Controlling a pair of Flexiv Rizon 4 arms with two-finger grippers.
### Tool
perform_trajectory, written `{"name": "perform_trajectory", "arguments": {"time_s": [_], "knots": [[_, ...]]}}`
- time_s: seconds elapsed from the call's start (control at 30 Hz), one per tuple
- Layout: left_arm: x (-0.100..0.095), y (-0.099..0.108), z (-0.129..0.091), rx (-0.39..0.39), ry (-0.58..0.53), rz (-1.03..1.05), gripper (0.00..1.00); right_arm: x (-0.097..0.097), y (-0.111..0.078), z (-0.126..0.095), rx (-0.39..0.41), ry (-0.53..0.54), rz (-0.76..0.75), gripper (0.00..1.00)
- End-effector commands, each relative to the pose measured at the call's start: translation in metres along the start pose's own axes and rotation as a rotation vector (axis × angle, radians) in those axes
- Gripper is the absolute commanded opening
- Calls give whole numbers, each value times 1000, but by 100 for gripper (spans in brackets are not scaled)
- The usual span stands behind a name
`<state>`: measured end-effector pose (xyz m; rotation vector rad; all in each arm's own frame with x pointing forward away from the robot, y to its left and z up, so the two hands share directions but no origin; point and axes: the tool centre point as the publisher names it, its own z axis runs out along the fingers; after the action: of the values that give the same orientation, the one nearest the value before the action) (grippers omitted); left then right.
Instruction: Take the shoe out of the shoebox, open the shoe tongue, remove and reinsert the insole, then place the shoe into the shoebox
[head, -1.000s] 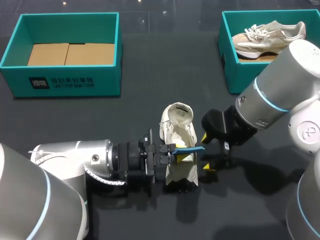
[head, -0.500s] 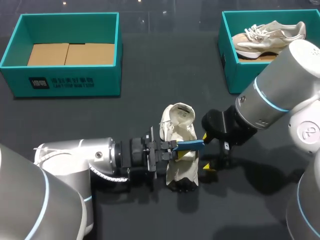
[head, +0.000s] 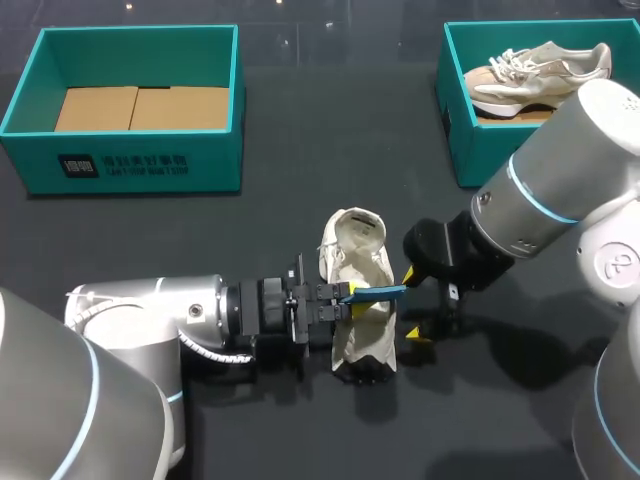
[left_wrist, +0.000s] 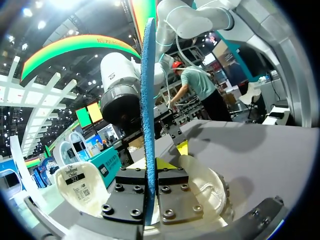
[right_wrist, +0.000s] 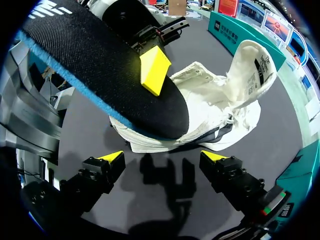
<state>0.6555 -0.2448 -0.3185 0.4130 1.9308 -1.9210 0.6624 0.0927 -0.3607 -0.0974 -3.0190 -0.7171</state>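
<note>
A white shoe (head: 358, 245) lies on the dark table in the middle, its opening toward the far side. My left gripper (head: 345, 295) comes in from the left and is shut on a blue-edged black insole (head: 381, 292), holding it on edge just above the shoe's laces. In the left wrist view the insole (left_wrist: 147, 100) stands straight up between the fingers, over the shoe (left_wrist: 202, 175). My right gripper (head: 414, 306) stands open right beside the shoe. Its own view shows the insole (right_wrist: 100, 65) and shoe (right_wrist: 220, 105) ahead of that gripper (right_wrist: 162, 157), nothing between its fingers.
A teal shoebox (head: 130, 165) with a cardboard floor stands at the back left. Another teal box (head: 468, 150) at the back right holds a second beige shoe (head: 540, 72). Dark bare table lies between the boxes and in front of the shoe.
My left gripper has shifted a little down and away from the front edge, carrying the insole with it. The right arm and the shoe have stayed put.
</note>
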Motion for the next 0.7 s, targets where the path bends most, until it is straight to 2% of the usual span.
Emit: {"name": "perform_trajectory", "arguments": {"time_s": [0.03, 0.4, 0.7], "knots": [[2, 5, -1, -18, -2, 3, 0, 1, 0, 1, 1, -3, 1, 100], [1, 29, -7, -39, 3, -14, 0, 1, 0, 1, 1, -3, 1, 100], [1, 33, -6, -62, 4, -4, 0, 1, 0, 1, 1, -3, 1, 100]]}}
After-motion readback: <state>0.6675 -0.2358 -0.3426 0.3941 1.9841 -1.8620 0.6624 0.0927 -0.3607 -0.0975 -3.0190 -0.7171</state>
